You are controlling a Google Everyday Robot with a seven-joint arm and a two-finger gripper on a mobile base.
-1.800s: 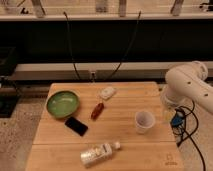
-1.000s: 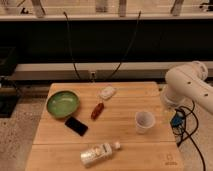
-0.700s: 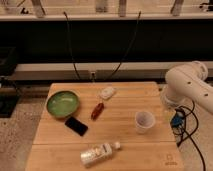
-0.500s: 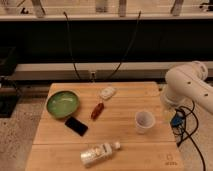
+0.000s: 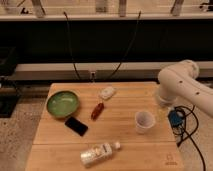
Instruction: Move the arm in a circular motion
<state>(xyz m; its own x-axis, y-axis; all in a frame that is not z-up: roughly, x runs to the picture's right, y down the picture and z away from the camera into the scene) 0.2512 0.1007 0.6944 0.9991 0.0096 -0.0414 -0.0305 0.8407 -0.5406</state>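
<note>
Arm (image 5: 183, 85), tool (image 5: 163, 102) at table (image 5: 60, 142) right edge.

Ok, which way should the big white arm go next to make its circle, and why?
Probably begin a gentle sweep left, in over the table. The arm sits low by the table's right edge, close to the white cup, and its tool is in sight, so circling left looks safest.

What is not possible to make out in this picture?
The arm's base is not in the camera view; the arm runs off the right edge.
The bottle label is too small to read.
The small white item behind the red item is too small to identify.
</note>
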